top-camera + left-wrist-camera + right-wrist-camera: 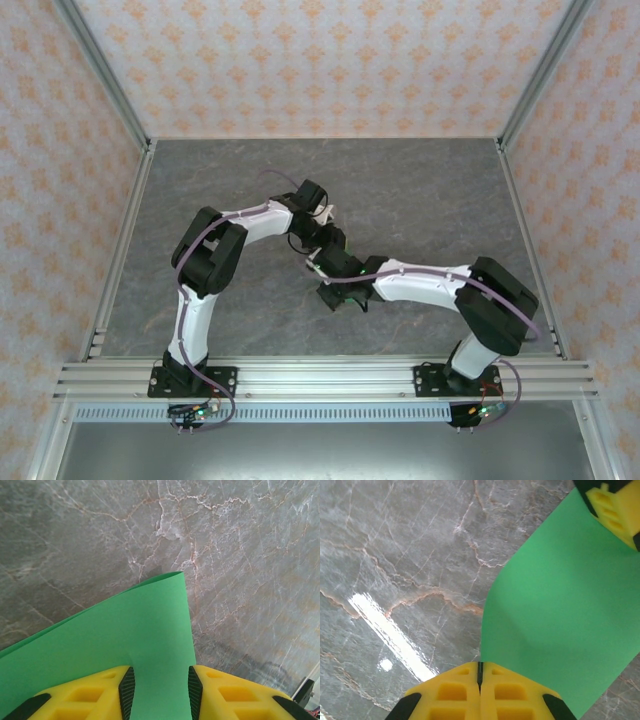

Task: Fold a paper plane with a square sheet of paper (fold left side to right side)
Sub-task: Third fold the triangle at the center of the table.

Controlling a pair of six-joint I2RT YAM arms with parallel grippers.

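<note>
Spanning both tools: square sheet of paper.
Right tool pinches it; left tool narrow, sheet toward 12 o'clock.

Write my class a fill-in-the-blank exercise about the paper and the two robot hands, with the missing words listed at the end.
1. The sheet of paper is ___ in colour.
2. In the left wrist view, the paper lies ___ the spread fingers of the left hand.
3. The right hand pinches the paper's edge with ___ gap showing at its fingertips.
4. Both hands' fingers are mainly ___ in colour.
Missing words: green; between; no; yellow.
</note>
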